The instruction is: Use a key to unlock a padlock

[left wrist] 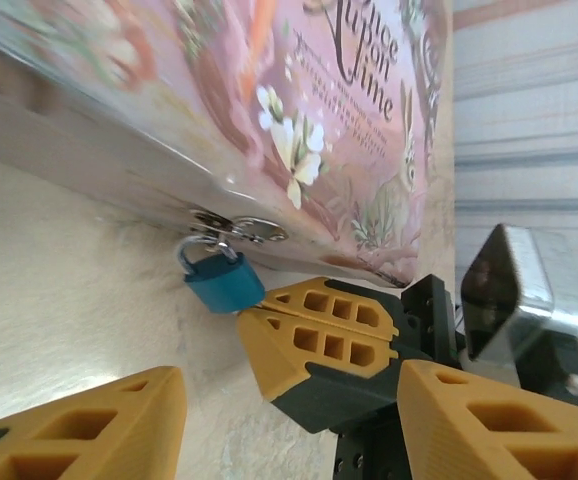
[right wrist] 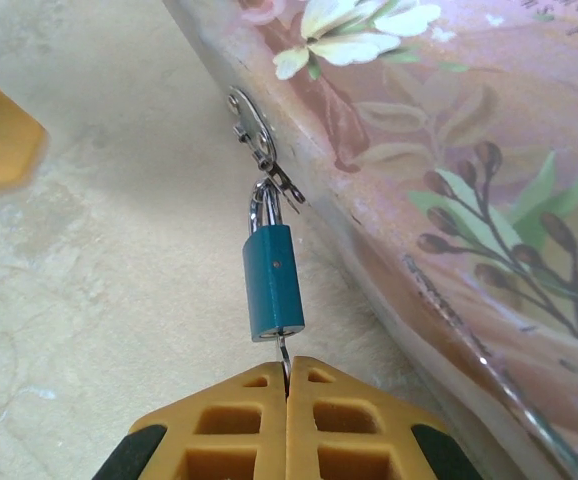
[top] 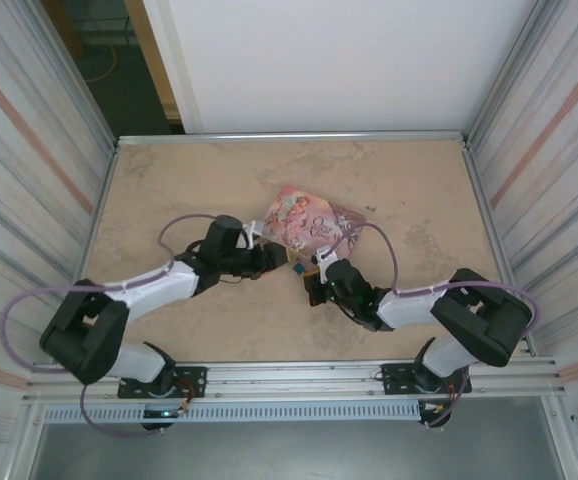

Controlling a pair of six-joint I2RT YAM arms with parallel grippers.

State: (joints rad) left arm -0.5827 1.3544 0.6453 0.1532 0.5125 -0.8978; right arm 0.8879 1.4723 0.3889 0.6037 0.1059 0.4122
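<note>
Scanning from left of centre, you see your left gripper (top: 272,259) with jaws spread and empty, then the padlock (right wrist: 273,282) hooked mid-frame on the hasp (right wrist: 259,140) of the pink tin (right wrist: 449,200), and your right gripper (right wrist: 287,378) pinching the key (right wrist: 283,352) that enters the padlock's bottom.

Overhead camera looks down on the pink tin (top: 314,225) from well back, while both wrist cameras sit close at its near edge, apparently from opposite sides, sharing the padlock (left wrist: 224,282).
</note>
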